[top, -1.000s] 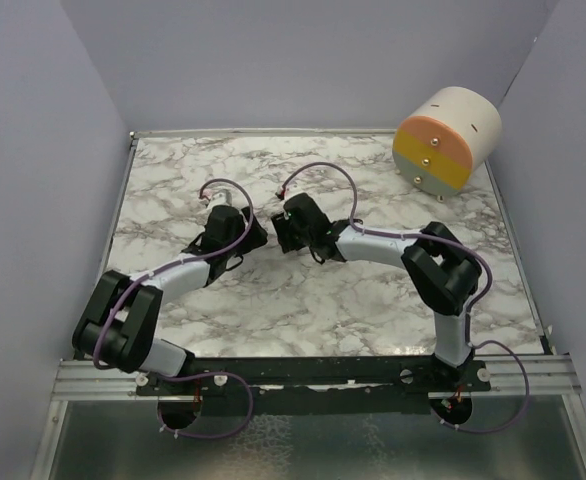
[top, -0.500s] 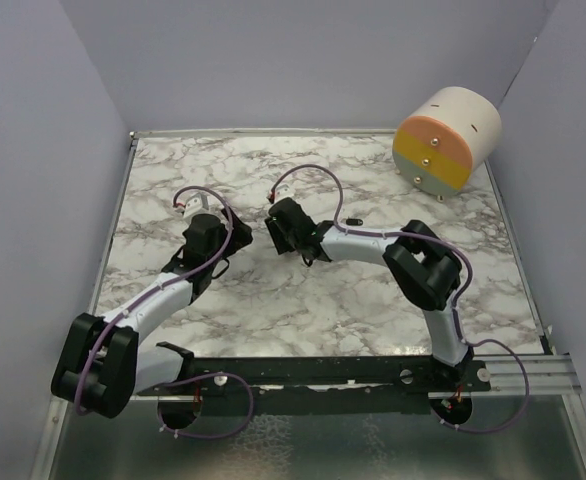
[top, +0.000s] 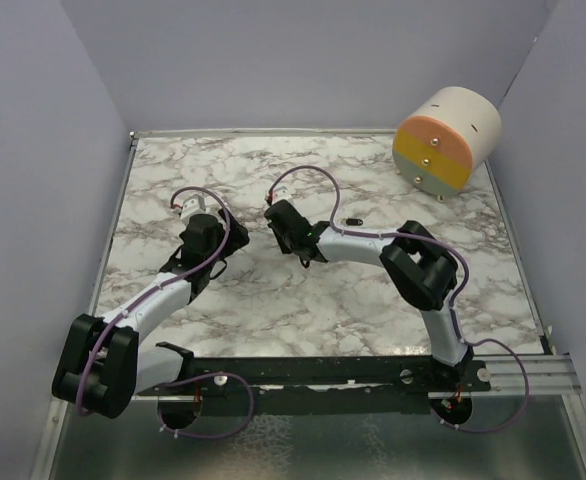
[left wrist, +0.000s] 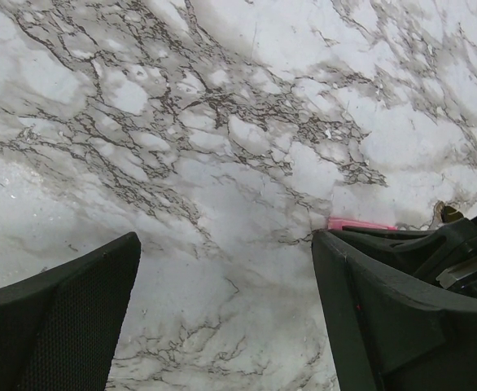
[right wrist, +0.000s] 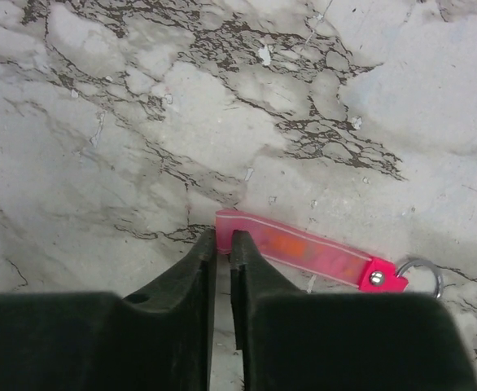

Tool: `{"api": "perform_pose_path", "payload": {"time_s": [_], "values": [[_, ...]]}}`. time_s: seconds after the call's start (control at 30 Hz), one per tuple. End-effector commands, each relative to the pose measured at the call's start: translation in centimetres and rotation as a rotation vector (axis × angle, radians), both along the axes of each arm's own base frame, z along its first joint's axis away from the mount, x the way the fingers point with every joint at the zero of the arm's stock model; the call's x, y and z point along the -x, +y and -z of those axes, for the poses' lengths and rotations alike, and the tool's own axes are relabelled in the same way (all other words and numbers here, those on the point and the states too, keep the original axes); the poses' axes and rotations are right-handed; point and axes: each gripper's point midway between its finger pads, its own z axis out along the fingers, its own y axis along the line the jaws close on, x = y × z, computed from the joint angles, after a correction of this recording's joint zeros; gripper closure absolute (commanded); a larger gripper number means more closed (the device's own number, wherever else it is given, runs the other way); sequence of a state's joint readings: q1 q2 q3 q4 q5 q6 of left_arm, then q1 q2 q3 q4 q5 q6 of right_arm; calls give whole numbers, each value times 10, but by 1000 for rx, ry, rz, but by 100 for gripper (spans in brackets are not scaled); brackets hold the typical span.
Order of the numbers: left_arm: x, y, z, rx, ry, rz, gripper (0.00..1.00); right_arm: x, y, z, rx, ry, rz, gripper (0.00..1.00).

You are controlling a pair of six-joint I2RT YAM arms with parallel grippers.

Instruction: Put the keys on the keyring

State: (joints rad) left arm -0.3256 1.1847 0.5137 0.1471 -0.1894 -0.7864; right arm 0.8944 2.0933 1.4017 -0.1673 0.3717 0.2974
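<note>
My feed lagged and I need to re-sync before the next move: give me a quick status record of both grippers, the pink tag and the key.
left gripper: open, empty, over the table
right gripper: nearly shut, tips at tag's plain end; grip unclear
pink tag: flat on table, ring at the other end
key: loose on table, not on ring

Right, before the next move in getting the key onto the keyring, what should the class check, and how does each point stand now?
1. Right gripper closed on the end of the slim pink-red strip keyring: ok.
2. Its small metal ring clear of the fingers: ok.
3. Left gripper open and empty: ok.
4. Tiny dark key located on the white marble table: ok.
5. Key held by a gripper: not ok.
6. Which way the key points: cannot tell.
</note>
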Motion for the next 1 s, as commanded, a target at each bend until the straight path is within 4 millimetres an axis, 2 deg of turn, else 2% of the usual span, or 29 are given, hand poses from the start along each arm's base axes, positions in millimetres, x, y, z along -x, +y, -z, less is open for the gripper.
{"api": "perform_pose_path", "payload": {"time_s": [0.0,0.13,0.33,0.6,0.8,0.97], "values": [[0,3,1,-6,-4,-1,11,-2,-3,-9,7,-24,32,93],[-1,-2,-3,10,-32,30,14,-5,-1,-37,-43,-75,28,99],[-1,-13,-9,48,-89,85,20,0,-1,-94,-180,-143,0,99],[-2,-38,-27,100,-172,227,17,19,-2,-152,-363,-177,-60,99],[4,-48,-53,124,-283,298,16,33,-2,-176,-451,-180,-94,99],[13,-51,-73,119,-371,335,17,39,-2,-184,-492,-176,-105,99]]}}
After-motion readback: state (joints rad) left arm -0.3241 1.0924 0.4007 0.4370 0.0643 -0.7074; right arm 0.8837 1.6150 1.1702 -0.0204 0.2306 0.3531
